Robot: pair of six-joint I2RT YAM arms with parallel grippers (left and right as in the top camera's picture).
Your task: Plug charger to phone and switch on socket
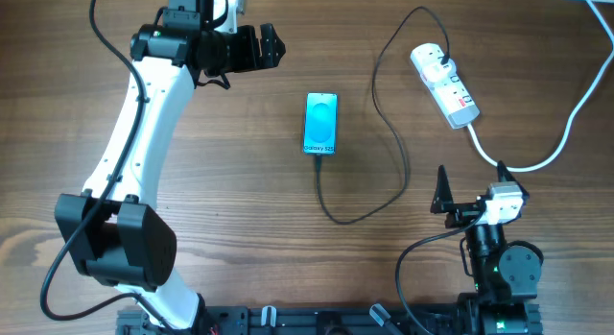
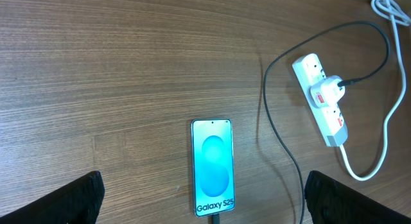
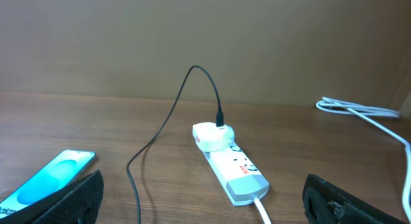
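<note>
Nearest the robot's base on the right, the right gripper (image 1: 443,189) is held well above the table (image 1: 240,201) with its fingers (image 3: 77,199) spread wide and nothing between them.

A bit farther out, the charger (image 1: 398,172) loops along the wood. Its thin black cable runs up to the near short end of the phone (image 1: 320,124). Looks like the tip is at the port, but honestly I can't tell if it's fully seated. The phone sits mid-table, screen up, long axis near to far.

The bit that matters for the switch: the socket (image 1: 446,85) is far-right, straight out beyond the right gripper and a touch left of it. Its long axis slants from far-left to near-right, with the white adapter (image 1: 434,60) plugged in toward the far end and the red switch marks (image 3: 243,164) on top. The thick white cord (image 1: 566,133) leaves the near end.

The left gripper (image 1: 276,45) is far-left, also gaping wide and empty, well apart from the socket with the phone in between. So I'd say the right arm is the obvious pick for the switch.
</note>
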